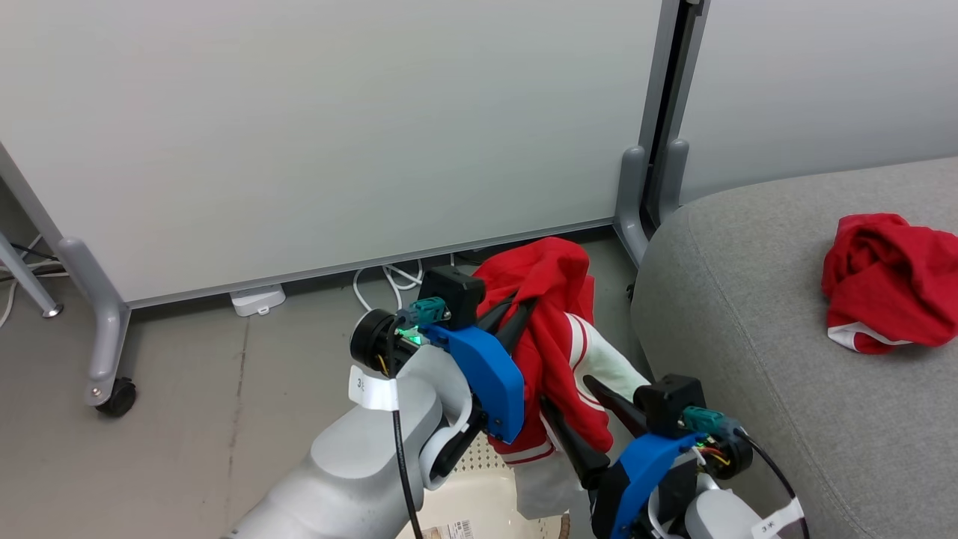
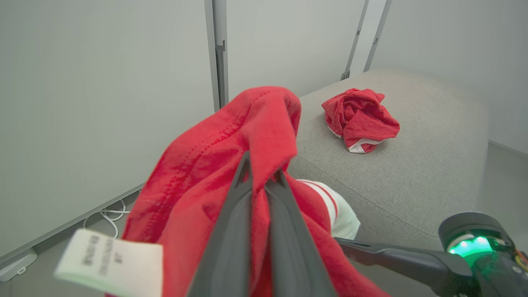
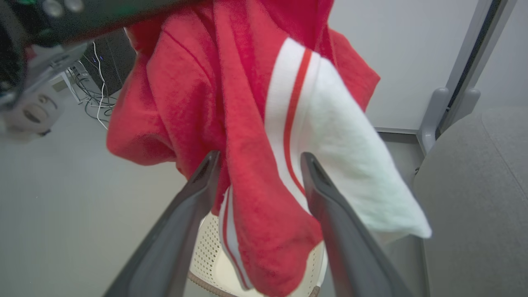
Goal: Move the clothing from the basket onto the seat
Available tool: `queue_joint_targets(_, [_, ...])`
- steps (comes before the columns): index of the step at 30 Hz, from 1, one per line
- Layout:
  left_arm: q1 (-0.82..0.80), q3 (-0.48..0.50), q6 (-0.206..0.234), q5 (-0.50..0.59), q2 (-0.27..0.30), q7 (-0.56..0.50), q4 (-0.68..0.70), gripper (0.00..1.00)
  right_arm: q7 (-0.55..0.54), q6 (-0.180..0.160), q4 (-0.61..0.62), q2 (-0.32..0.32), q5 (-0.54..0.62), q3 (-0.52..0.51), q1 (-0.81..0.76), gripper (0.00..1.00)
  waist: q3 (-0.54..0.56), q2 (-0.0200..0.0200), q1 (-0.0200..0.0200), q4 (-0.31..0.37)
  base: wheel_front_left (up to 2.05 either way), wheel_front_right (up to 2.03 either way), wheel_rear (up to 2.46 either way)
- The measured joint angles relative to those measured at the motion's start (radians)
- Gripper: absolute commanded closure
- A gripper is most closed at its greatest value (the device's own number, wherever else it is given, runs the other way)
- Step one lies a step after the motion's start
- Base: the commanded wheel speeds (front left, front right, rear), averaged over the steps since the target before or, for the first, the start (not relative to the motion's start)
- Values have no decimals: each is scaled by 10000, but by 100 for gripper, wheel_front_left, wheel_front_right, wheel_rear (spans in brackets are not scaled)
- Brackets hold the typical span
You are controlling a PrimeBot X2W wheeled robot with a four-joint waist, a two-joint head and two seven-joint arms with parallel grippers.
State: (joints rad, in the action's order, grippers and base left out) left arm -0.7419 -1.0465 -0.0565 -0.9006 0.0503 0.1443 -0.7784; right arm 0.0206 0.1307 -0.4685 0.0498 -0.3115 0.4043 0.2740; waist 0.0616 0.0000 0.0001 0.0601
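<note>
Head view: left gripper (image 2: 262, 171) pinches the red clothing (image 1: 550, 299), hanging just beside the seat (image 1: 748, 299); right gripper (image 3: 260, 156) has jaws apart around it; I'd lift it higher, then swing it over the seat.

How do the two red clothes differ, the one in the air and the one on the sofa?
The lifted garment hangs from the shut left gripper above the basket; the sofa garment lies free on the seat. The lifted one drapes long with a broad white panel; the sofa one is balled up, showing only a white edge. Both are bright red.
</note>
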Motion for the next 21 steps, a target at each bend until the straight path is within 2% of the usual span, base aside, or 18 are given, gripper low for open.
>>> queue_joint_targets(14, [-243,-568,75,-520,2,159,-75,100,623,0,-2115,0,-1118,957,1412,0,-49,0,0,-62,0,0,0])
queue_joint_targets(16, [-246,-640,92,-596,0,163,-96,100,744,0,-2324,-2,-1260,1068,1523,70,-45,0,0,-66,0,0,0])
queue_joint_targets(17, [-251,-671,102,-612,2,171,-109,100,836,0,-2428,0,-1323,1112,1581,100,-43,0,0,-68,0,0,0])
queue_joint_targets(21, [-324,-784,117,-740,2,213,-146,100,1110,0,-2759,-2,-1526,1275,1779,100,-34,0,0,-63,0,0,0])
